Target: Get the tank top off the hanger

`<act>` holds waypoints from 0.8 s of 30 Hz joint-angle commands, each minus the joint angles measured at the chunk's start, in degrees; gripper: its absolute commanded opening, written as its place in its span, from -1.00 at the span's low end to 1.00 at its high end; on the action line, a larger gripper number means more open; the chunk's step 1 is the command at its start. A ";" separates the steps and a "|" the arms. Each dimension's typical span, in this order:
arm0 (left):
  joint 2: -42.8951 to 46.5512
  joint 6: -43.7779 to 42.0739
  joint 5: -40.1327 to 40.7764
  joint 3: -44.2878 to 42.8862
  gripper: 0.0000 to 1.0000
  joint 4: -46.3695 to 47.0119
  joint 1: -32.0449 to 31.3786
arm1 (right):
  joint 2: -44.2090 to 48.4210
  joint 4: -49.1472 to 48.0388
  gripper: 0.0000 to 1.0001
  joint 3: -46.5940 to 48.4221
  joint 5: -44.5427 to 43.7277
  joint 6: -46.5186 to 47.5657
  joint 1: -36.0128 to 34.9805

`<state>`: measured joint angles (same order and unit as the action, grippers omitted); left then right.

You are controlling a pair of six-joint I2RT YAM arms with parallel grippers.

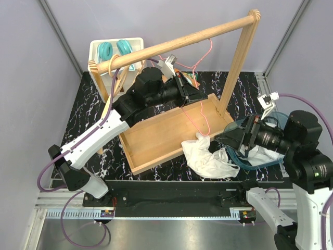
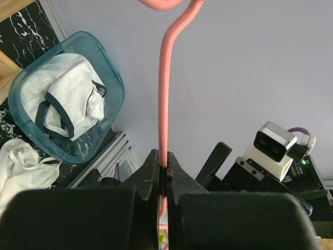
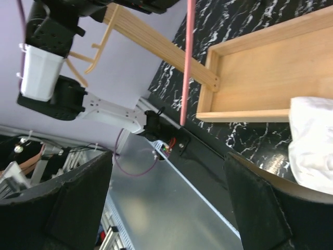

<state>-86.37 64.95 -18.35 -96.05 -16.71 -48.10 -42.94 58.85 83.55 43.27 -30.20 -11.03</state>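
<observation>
Clamping hanger (image 2: 162, 94), left gripper (image 2: 163, 169), right gripper (image 3: 166, 195) spread

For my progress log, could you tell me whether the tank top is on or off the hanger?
Apparently off: the tank top lies crumpled over the tray rim, and the hanger shows bare wire.

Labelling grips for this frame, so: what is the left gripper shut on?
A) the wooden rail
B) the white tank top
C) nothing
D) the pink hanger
D: the left wrist view shows the left gripper pinched shut on the pink hanger, while the tank top lies away from it.
</observation>
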 commanded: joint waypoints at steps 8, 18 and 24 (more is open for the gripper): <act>0.85 0.88 -2.39 -1.51 -1.00 5.54 -0.16 | -6.54 -13.58 0.69 -2.42 8.77 -10.85 -0.57; -0.20 1.50 -3.36 -1.95 -1.00 5.81 -0.51 | -11.81 -14.55 0.11 -3.57 -11.25 -11.64 -20.43; 0.58 1.59 -3.62 -0.98 -1.00 5.73 -0.51 | -11.64 -14.29 -0.12 -2.60 -18.39 -10.50 -20.53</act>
<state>-86.48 66.52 -19.81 -96.05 -15.62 -48.45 -55.53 46.74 79.48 31.81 -41.52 -31.11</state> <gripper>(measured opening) 0.028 0.466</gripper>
